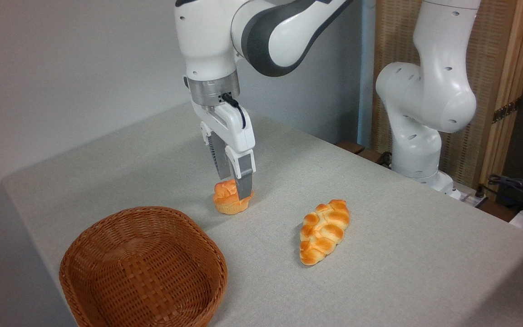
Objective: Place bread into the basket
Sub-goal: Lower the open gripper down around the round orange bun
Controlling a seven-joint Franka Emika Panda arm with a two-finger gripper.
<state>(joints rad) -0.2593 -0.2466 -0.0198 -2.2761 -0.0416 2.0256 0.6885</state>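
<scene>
Grey tabletop [379, 254]: tool [236, 193] straddles bun [228, 200], fingers wide apart, grip unconfirmed, lined up for lift to basket [102, 236].

The end effector [235, 188] stands over the bread [230, 201] on the table [379, 236], fingers straddling it. The basket [143, 268] lies forward and left of the end effector; the braided loaf [324, 230] lies to its right.
</scene>
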